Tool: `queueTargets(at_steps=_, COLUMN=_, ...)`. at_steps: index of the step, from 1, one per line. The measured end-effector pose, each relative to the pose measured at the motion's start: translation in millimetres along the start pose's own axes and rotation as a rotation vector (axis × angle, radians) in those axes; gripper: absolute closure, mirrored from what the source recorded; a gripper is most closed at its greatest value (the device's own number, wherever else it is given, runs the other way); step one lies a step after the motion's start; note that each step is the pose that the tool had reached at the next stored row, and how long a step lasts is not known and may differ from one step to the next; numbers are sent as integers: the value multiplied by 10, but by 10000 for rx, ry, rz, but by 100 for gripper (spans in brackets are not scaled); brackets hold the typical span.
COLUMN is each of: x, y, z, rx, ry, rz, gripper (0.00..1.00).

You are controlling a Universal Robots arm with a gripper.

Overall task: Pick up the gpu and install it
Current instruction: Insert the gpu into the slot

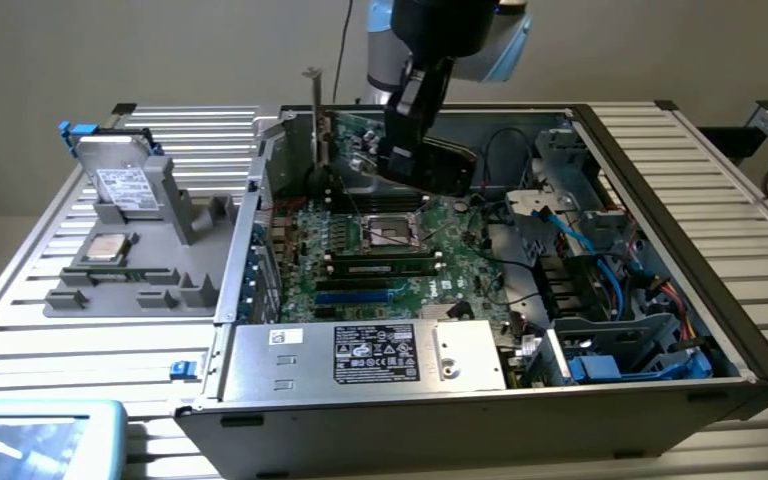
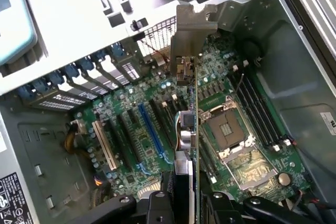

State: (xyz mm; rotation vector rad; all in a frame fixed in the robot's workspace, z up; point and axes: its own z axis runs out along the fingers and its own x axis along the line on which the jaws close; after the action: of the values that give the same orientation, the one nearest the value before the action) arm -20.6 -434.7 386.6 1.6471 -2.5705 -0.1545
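Pincer (image 2: 187, 203): mine, clamped on gpu (image 2: 185, 129), held edge-down above motherboard (image 2: 122, 109).
Handling: likely light, stiff, fragile; grip the bare board edges, not the components.

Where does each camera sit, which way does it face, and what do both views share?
Exterior view: outside and above the open case, looking down into it; shows the arm and tool.
Wrist view: on the wrist, looking down past the tool at the motherboard.
Shared: the gpu gripped in the tool, and the motherboard.
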Motion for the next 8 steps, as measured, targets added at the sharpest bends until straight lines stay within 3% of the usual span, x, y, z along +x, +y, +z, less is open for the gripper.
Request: queueTargets(at_steps=8, x=0, y=0, z=0, rx=40, ry=181, rz=-1437, gripper=71)
